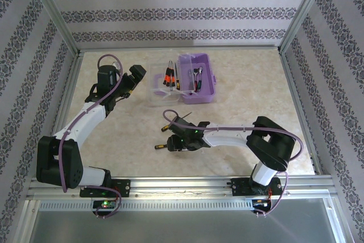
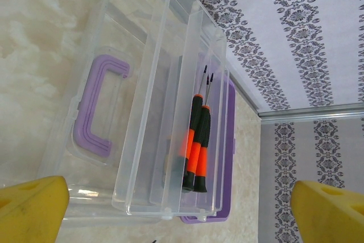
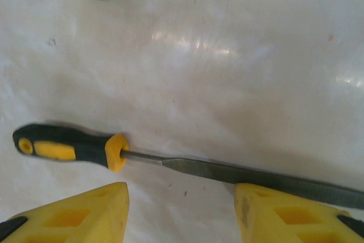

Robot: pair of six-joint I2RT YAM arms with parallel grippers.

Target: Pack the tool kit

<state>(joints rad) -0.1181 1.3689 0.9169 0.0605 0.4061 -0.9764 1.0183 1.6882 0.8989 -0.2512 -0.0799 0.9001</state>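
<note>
Where tool [image 3: 187,167] lies, right end effector [image 3: 181,197] (parted) hovers.

The setting is a robotics lab test cell, built as an enclosure. Aluminium frame posts [image 1: 55,12] hold flat wall panels papered in striped grey floral wallpaper [image 1: 182,12], boxing in a marble-patterned desk [image 1: 250,83]. The left arm [image 1: 85,120] and right arm [image 1: 227,136], white and black, are bolted to a slotted metal rail [image 1: 182,181] at the near edge. Lilac cables [image 1: 227,128] loop along them.
</note>
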